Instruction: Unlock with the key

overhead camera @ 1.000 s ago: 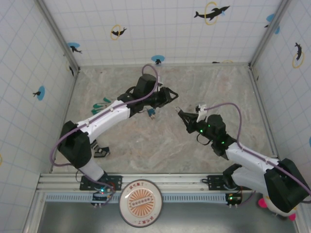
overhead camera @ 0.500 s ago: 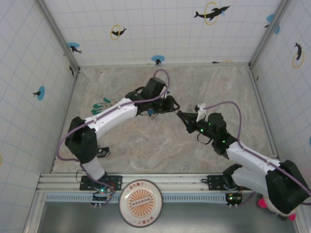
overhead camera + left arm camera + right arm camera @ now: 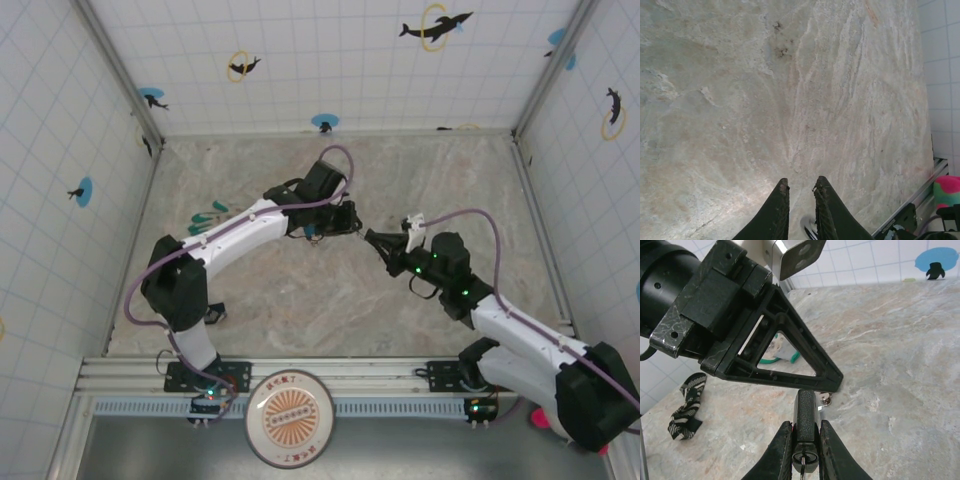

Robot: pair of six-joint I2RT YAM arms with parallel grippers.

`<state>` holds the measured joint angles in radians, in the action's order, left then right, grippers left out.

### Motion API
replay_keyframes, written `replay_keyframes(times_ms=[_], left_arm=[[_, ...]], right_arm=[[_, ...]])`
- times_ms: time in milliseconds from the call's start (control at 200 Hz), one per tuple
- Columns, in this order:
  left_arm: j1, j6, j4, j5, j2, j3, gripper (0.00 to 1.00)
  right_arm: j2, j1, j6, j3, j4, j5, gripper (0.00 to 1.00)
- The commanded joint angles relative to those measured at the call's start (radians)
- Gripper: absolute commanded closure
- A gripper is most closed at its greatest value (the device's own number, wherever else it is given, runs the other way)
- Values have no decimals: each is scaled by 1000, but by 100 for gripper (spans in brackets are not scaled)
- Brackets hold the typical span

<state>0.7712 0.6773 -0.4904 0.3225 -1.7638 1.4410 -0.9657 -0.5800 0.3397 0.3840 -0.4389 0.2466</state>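
A black padlock (image 3: 805, 407) is clamped between the fingers of my right gripper (image 3: 806, 423). The key (image 3: 803, 465) sits in its keyhole at the near end. At the lock's far end a silvery shackle (image 3: 826, 399) pokes out. My left gripper (image 3: 352, 222) meets that end, its black finger (image 3: 790, 375) lying across it. In the left wrist view my left gripper (image 3: 801, 182) has its jaws nearly together. A blurred silvery piece (image 3: 810, 227) lies between them low down; whether they clamp it is unclear.
Both grippers meet above the middle of the marble table (image 3: 300, 290). Grey gloves with green fingers lie at the left, a black-and-white patterned sock near the left arm's base. A round plate (image 3: 290, 418) sits beyond the front rail.
My left arm has moved down to the lock's far end, and its jaws have narrowed from clearly apart to almost together. The right gripper with the lock has barely moved.
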Motion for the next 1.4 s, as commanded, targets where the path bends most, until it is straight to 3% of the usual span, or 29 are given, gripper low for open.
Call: replay_keyframes(times_ms=[0, 240, 570, 826, 1166, 1396], left_arm=[[-15, -8, -62, -24, -12, -7, 82], [-41, 40, -35, -79, 35, -71, 73], [-47, 132, 167, -163, 216, -254, 66], [-47, 153, 237, -203, 308, -328, 61], [-49, 175, 270, -189, 311, -356, 60], [-49, 177, 294, -188, 319, -370, 60]], right_arm=[[23, 21, -2, 15, -47, -46, 100], [-37, 44, 67, -12, -100, -120, 100], [-261, 77, 247, -37, -339, -161, 100], [-491, 90, 350, 26, -486, -133, 100], [-789, 125, 527, 92, -771, -36, 100], [-867, 148, 565, 108, -785, -18, 100]])
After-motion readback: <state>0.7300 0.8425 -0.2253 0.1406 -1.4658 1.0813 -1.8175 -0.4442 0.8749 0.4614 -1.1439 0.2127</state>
